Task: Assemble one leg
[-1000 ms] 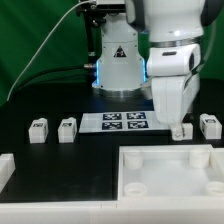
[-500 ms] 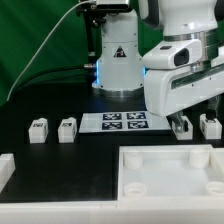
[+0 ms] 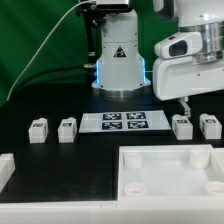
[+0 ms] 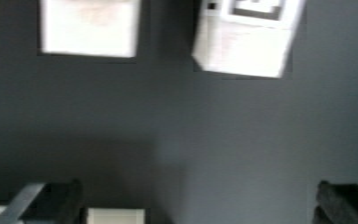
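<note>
Four small white legs with tags stand in a row on the black table: two at the exterior view's left point(image 3: 38, 130) point(image 3: 67, 129) and two at its right point(image 3: 182, 126) point(image 3: 209, 125). My gripper point(image 3: 182, 103) hangs above and to the right of the third leg, clear of it. In the wrist view the gripper point(image 4: 194, 205) is open, its dark fingers point(image 4: 43, 200) wide apart with only bare table between them. Two legs show in that view, one plain point(image 4: 92, 25) and one with its tag showing point(image 4: 247, 40).
The marker board point(image 3: 125, 121) lies between the two pairs of legs. A big white tray-like panel point(image 3: 170, 155) lies at the front right, and a white edge point(image 3: 6, 165) at the front left. The arm's base point(image 3: 118, 60) stands behind the marker board.
The gripper was down around the third leg a second ago. It has risen and tilted away, leaving that leg standing on the table.
</note>
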### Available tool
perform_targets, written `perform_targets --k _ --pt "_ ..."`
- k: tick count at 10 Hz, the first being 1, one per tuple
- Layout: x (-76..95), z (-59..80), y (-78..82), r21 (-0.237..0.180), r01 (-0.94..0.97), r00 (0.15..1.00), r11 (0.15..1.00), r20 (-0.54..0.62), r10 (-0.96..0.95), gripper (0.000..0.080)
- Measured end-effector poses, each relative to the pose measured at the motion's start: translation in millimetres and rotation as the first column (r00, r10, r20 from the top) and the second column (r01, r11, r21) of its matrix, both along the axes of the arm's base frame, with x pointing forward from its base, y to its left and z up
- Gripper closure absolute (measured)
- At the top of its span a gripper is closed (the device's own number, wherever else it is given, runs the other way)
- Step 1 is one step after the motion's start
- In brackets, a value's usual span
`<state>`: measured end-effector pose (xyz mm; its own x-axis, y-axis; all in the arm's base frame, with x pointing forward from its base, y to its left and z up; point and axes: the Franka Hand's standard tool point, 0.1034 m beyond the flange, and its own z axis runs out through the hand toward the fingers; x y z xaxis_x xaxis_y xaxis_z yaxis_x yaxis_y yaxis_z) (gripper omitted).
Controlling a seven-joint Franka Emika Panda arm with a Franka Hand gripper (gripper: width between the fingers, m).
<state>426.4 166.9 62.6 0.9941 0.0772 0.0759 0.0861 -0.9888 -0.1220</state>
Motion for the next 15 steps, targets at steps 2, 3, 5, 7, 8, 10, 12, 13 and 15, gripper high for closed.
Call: perform_targets --k 2,3,5,7,8,10,12,13,15 --pt "-8.5 -6.6 -1.5 -0.004 -0.008 1.000 1.000 -0.013 0.008 0.0151" --pt "-7.8 -6.3 -1.2 -0.006 -0.012 1.000 1.000 -0.029 0.011 0.0151" --pt "-9.9 -5.4 -1.8 -0.026 -0.033 0.983 0.999 -0.181 0.028 0.0151" --pt "-26.7 -1.4 14.0 -0.075 -0.029 0.883 0.997 -0.469 -0.010 0.0151" --pt "-28.1 -3.4 20.3 -0.082 -0.045 0.829 0.996 -0.558 -0.008 0.0151" --pt "-32.1 -9.1 25.8 -0.092 -0.076 0.680 0.993 -0.733 -0.016 0.0151" --pt "-36.1 -10.3 24.5 -0.084 -0.110 0.539 0.990 -0.842 -0.011 0.0151" --pt "-31.5 -15.5 26.3 -0.078 -0.110 0.523 0.991 -0.852 -0.009 0.0151" --pt "-38.9 -19.2 30.1 -0.088 -0.110 0.531 0.990 -0.847 -0.017 0.0151"
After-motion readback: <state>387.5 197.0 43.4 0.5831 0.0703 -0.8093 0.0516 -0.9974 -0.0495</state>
